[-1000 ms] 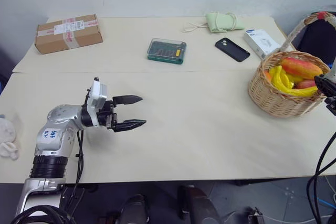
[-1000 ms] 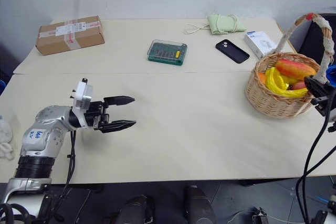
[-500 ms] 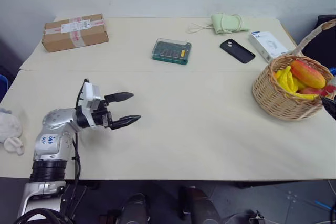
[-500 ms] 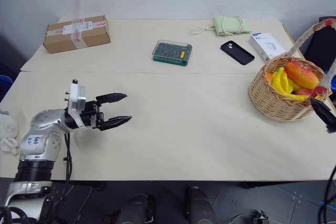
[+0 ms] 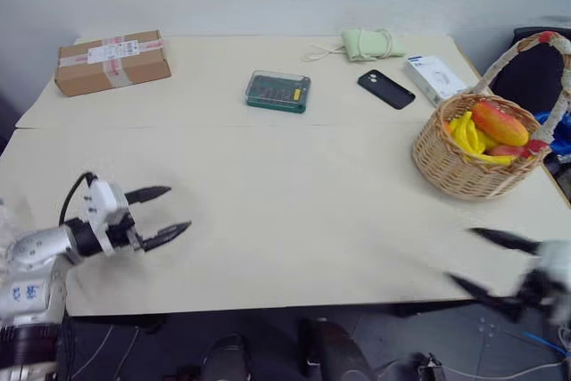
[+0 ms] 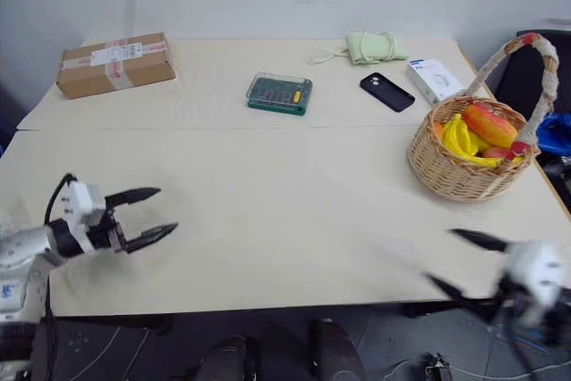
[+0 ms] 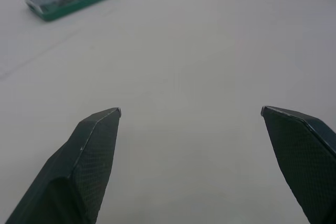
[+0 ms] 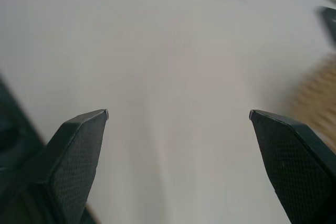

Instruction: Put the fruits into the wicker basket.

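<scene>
- The wicker basket [image 5: 471, 163] sits at about 3 o'clock on the table, near its right edge, with the fruits [image 5: 486, 128] inside: a yellow banana [image 5: 464, 133] and a red-to-yellow mango [image 5: 500, 121].
- No fruit lies loose on the table [image 5: 294, 211], so the task looks done, or nearly so.
- The left gripper [image 5: 161, 214], at 8 o'clock, has its jaws spread wide and holds nothing.
- The right gripper [image 6: 468, 262], at 5 o'clock by the near edge, is likewise spread and empty.
- The pale wood-look table carries a cardboard box [image 5: 111, 61] at 11 o'clock, a green case [image 5: 278, 91] at 12, a black phone [image 5: 385, 88] and a white box [image 5: 434, 75] toward 1, and a pale green pouch [image 5: 368, 44] beyond them.
- A plain light wall stands behind.
</scene>
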`<state>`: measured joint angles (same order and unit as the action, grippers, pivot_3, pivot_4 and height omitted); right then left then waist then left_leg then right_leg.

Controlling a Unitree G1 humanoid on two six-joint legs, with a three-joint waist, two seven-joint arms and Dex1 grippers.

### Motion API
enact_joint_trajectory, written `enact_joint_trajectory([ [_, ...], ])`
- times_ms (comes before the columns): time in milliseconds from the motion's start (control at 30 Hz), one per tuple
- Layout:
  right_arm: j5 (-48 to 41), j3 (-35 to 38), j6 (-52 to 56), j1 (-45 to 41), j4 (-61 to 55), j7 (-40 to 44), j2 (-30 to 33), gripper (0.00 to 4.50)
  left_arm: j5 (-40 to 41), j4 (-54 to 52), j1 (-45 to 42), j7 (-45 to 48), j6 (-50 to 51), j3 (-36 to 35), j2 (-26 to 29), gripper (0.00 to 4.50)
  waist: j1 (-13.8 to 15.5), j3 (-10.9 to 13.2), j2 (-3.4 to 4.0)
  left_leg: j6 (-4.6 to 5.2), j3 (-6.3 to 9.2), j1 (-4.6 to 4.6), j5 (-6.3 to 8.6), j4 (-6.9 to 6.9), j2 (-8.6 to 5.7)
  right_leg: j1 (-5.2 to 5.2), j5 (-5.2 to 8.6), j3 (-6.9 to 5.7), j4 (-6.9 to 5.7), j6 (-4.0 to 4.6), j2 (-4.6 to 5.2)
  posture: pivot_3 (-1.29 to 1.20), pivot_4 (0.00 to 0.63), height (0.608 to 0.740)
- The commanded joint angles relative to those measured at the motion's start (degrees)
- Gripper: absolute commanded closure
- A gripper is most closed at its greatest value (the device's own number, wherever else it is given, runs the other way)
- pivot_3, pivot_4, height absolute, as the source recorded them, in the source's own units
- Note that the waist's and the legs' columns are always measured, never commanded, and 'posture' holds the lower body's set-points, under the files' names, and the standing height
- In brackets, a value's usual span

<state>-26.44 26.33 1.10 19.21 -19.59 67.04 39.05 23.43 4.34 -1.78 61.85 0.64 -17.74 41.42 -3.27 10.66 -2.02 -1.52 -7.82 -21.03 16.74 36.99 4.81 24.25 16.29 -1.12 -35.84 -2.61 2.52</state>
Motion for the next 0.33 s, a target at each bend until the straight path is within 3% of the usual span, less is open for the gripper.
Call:
enact_joint_trajectory([
  [33,3.9,-9.2,-3.5,-9.1,3.5,-1.5,-1.5,0.05,-0.2,-5.6,1.9,-2.1,-1.7,-0.2,-0.9,0.0,0.1,0.1,0.1,0.03,-0.04,-0.09,-0.01,0.01,-0.06,0.13,0.0,0.05,-0.04,0.0,0.04,0.0,0.15,0.74],
  [167,9.7,-17.4,-8.9,-22.4,14.5,-4.2,-5.6,0.05,1.0,-7.7,2.4,-6.9,2.0,-1.0,-3.2,0.0,0.4,0.1,0.11,0.32,-0.09,-0.15,-0.17,0.04,-0.13,0.26,-0.01,0.1,-0.15,0.02,0.03,0.0,0.15,0.74],
  [333,12.2,-20.6,-13.3,-26.8,21.1,-7.4,-8.4,0.05,1.1,-11.7,4.7,-8.0,2.1,-0.6,-3.7,0.0,1.2,0.0,0.14,0.17,-0.11,-0.19,0.06,0.01,-0.11,0.37,0.09,0.1,-0.25,0.13,-0.09,0.0,0.15,0.74],
])
